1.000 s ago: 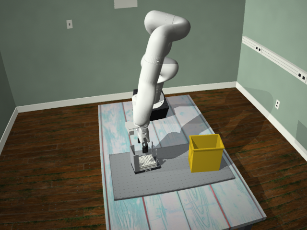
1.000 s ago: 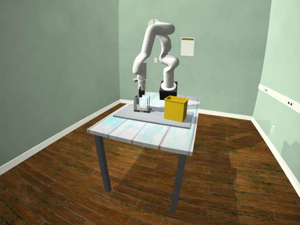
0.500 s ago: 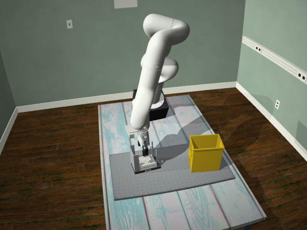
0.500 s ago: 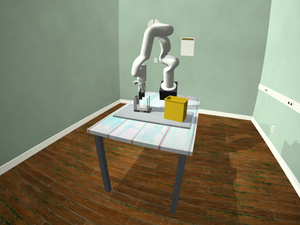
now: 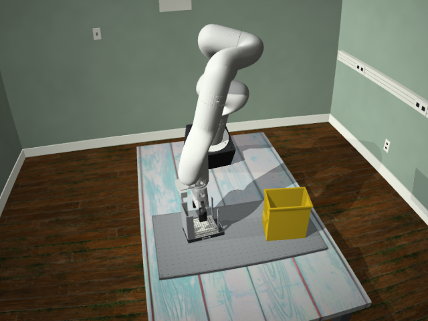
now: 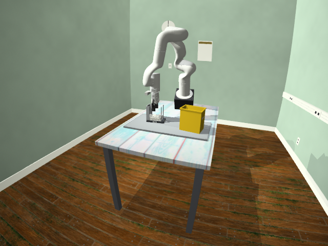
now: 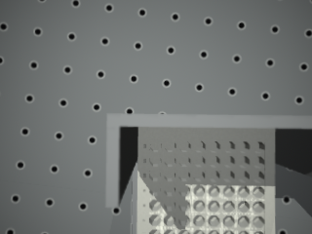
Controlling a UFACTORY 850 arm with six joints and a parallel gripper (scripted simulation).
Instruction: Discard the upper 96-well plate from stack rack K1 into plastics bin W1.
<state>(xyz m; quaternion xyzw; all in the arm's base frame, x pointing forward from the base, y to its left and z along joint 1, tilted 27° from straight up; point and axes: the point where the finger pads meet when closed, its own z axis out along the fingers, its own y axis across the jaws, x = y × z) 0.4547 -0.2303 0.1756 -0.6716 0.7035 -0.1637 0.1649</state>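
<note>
The stack rack K1 (image 5: 202, 226) stands on the grey perforated mat, left of the middle, with thin upright posts and a grey side wall. The upper 96-well plate (image 5: 204, 227) lies white in the rack; the lower plate is hidden under it. It also shows in the wrist view (image 7: 205, 187), at the bottom right, partly in shadow. My gripper (image 5: 202, 215) is open and empty, pointing down just above the plate, between the rack's posts. It shows in the exterior view (image 6: 154, 104) too. The yellow bin W1 (image 5: 286, 212) stands upright on the mat's right part, open at the top.
The rack's posts (image 5: 218, 215) and wall (image 5: 186, 221) stand close on both sides of the gripper. The arm's black base (image 5: 214, 146) is at the table's far side. The grey mat (image 5: 238, 241) covers the middle of the table.
</note>
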